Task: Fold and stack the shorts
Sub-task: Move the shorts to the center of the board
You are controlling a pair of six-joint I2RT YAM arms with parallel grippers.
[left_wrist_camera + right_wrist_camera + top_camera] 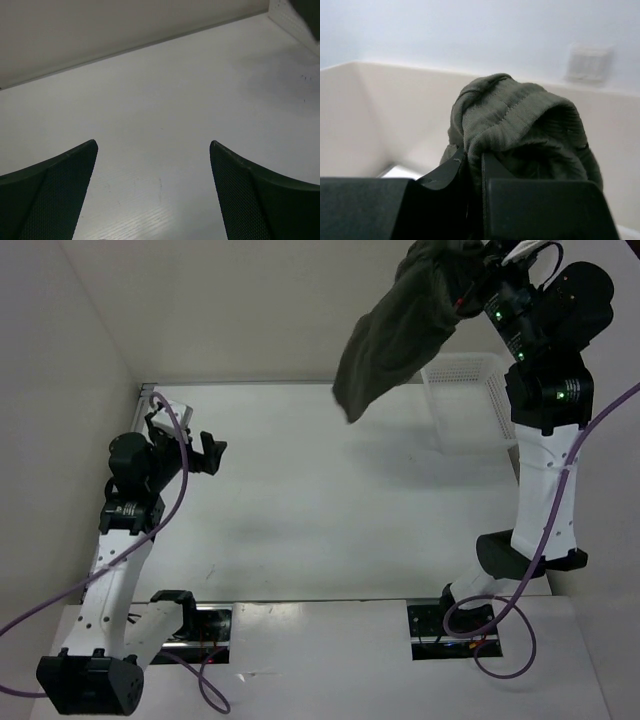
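One pair of dark olive-green, wrinkly fabric shorts (400,330) hangs in the air above and just left of the white mesh plastic basket (465,368), with its lower end dangling over the white table (330,500). The right gripper (474,160) pinches a bunched fold of the fabric. Far left of the basket, the left gripper (153,145) hovers well above the table, fingers spread wide and holding nothing.

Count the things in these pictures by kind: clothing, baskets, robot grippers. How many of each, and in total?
Clothing: 1, the dark olive-green fabric shorts, hanging from the right gripper.
Baskets: 1, the white mesh plastic basket, at the far right.
Grippers: 2, the right one shut on the shorts, the left gripper open and empty.
Total: 4.
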